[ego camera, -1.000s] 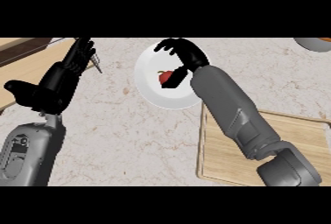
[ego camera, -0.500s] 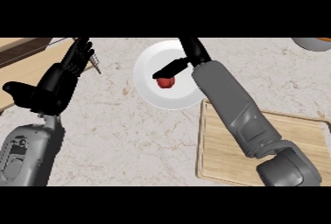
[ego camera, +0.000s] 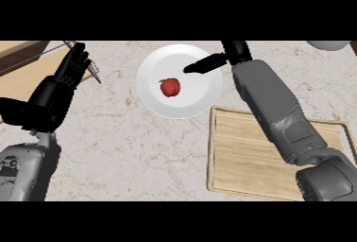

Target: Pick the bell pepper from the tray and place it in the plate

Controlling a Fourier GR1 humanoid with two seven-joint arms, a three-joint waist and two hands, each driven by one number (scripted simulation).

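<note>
The red bell pepper [ego camera: 169, 87] lies alone on the white plate [ego camera: 199, 101], a little left of its middle. My right hand [ego camera: 203, 64] is raised over the plate's far right rim, apart from the pepper. Only its straight thumb and wrist show; the rest is cut off at the top of the view. The right forearm runs down across the wooden tray [ego camera: 265, 160], which has nothing on it. My left hand [ego camera: 57, 90] rests open at the left, fingers pointing up.
A wooden surface [ego camera: 21, 54] and a thin dark wire object [ego camera: 93, 74] lie at the top left, behind my left hand. A pale rounded object [ego camera: 332, 45] sits at the top right corner.
My right hand has let go of the pepper and drawn back up and to the right. The pepper now lies uncovered on the plate. The left hand has barely moved.
</note>
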